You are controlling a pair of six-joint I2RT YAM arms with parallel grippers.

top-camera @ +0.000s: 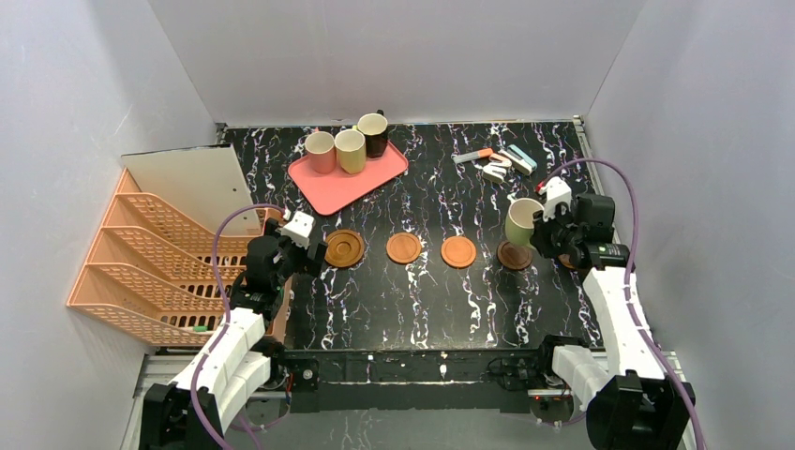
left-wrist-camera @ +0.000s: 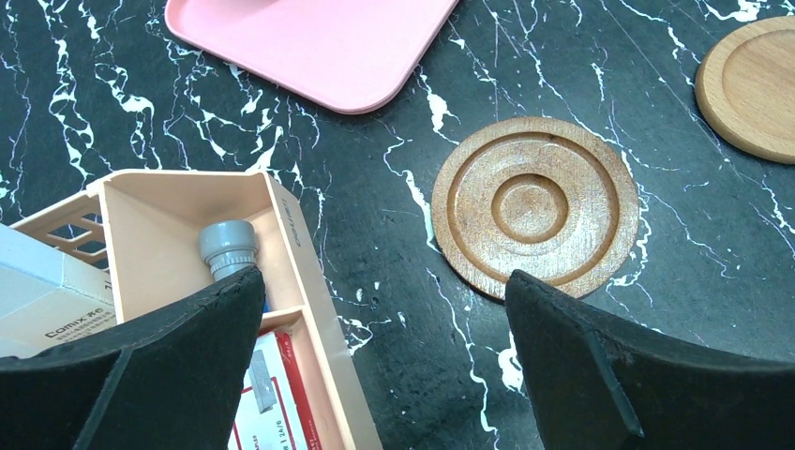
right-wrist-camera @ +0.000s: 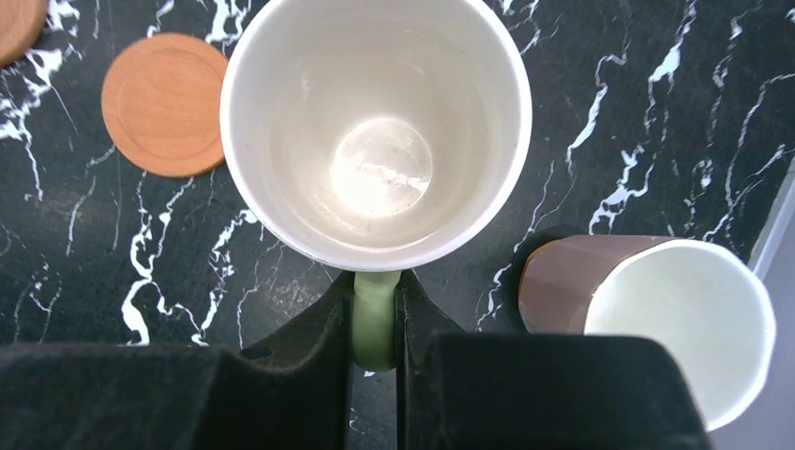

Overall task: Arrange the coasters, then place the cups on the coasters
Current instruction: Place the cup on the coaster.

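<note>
- Right wrist view: the pale green ceramic mug hangs by its handle, pinched in the right gripper (jaws pressed tight on it).
- Top view puts it over or on the dark brown round coaster; it should be lowered level and centred before release.
- Meanwhile the left gripper is spread wide, holding nothing.

I see the table as a black, white-veined marble pattern with a soft sheen. The ringed coaster, centre of the left wrist view, is smooth wood with visible grain. The plain coaster at upper right is paler, matt wood. The tray is smooth matt pink plastic. The green mug has a glossy glazed cream inside. The left gripper has matt black, faintly grainy pads.
</note>
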